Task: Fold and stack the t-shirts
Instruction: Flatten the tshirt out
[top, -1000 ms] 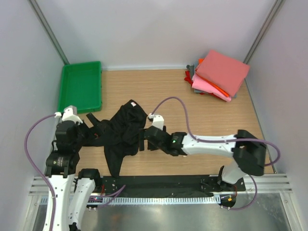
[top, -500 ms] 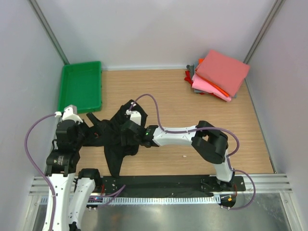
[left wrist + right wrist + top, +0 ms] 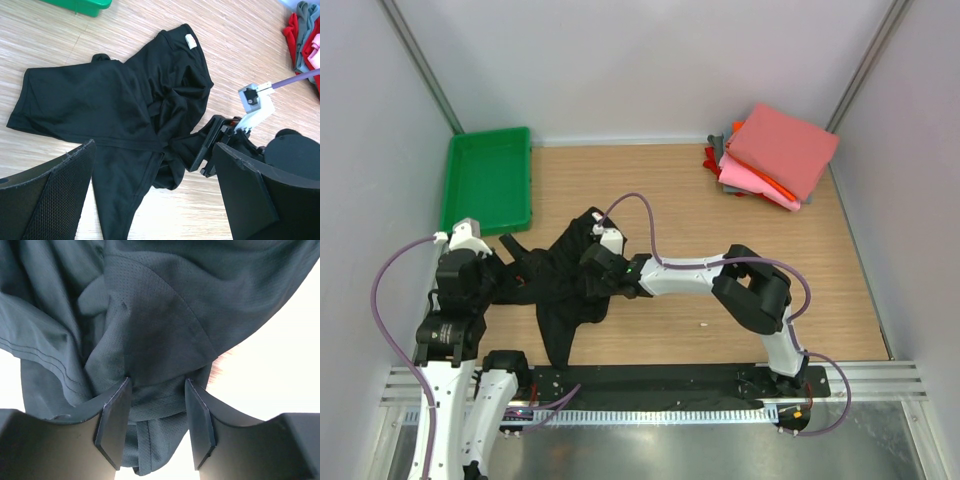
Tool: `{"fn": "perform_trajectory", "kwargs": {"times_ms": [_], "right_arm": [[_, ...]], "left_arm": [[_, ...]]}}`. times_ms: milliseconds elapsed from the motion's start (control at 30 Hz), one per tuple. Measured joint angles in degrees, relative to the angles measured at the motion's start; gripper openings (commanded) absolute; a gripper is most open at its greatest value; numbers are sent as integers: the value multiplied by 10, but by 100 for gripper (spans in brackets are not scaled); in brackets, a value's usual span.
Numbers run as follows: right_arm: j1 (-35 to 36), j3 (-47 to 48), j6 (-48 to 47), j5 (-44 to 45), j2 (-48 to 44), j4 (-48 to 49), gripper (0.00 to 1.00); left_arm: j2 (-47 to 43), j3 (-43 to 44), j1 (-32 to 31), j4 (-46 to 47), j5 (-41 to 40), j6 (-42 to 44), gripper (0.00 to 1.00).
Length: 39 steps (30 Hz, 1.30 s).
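The black t-shirt [image 3: 560, 285] lies crumpled on the table [image 3: 720, 200], body and sleeves so bunched that its outline is hard to read. Its lower end runs off the left wrist view. A fold of it shows in the gap of the right claw [image 3: 156, 390], not yet pinched between the closing fingers. A small white collar label [image 3: 190, 41], past that claw's tip, shows no legible writing. The left claw [image 3: 152, 150] hangs released, fingers wide apart, with the shirt just ahead of it. A stack of folded t-shirts [image 3: 775, 155] lies well beyond the right claw; a green tray [image 3: 488, 180] sits beyond the left one.
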Motion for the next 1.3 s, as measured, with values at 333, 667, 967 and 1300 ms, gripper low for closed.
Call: {"fn": "perform_trajectory", "kwargs": {"times_ms": [333,667,967,1300], "right_arm": [[2,-13,13,-8,4,12,28],[2,-19,19,2,-12,-21,5],[-21,11,-11,85,-182,-147,4],[-155,-273,85,181,-585,-287,59]], "left_arm": [[0,0,0,0,0,0,100],[0,0,0,0,0,-1,100],[0,0,0,0,2,-2,99],[58,-3,0,12,61,1,91]]}}
